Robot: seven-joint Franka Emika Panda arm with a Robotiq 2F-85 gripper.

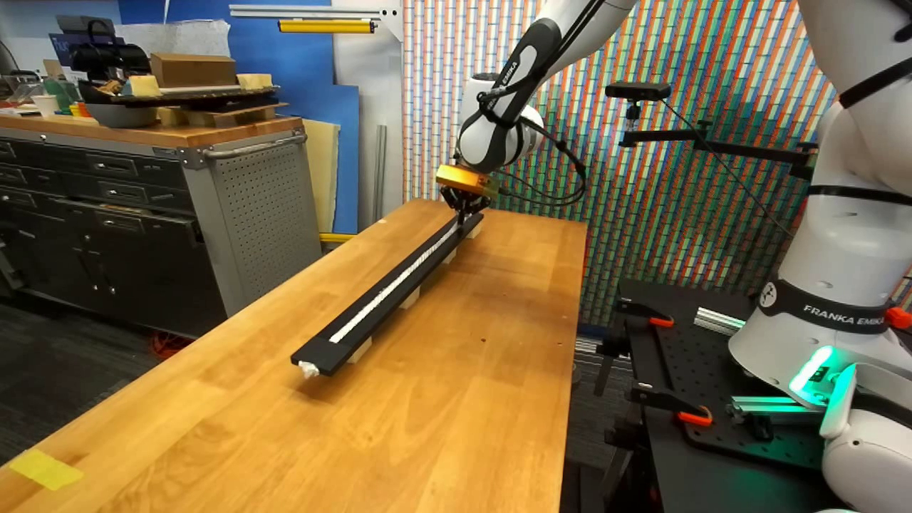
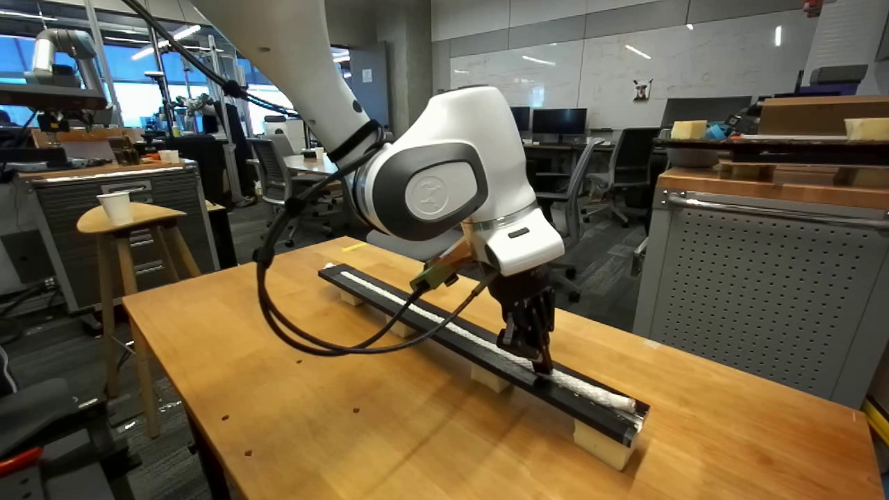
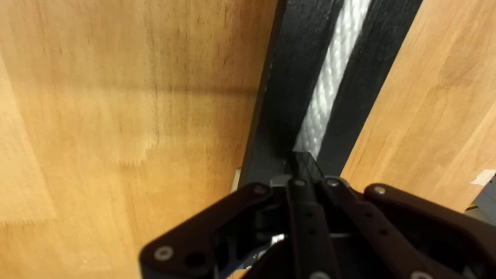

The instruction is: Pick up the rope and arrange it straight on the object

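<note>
Rope (image 3: 334, 77): white, braided, lying straight lengthwise on top of the bar (image 3: 292, 77), near its midline. Bar: black, long, narrow, straight, square-ended, raised just above the worktop (image 1: 463, 399).

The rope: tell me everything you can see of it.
The rope is white and slender, with a ribbed, woven-looking surface. It lies nearly straight along the middle of the black bar, apparently set into it. In an exterior view, the stretch between the claw and the nearer end looks thicker and raised; that end stops just short of the bar's. The claw is shut, its tips right at the rope; whether they press it is unclear.
</note>
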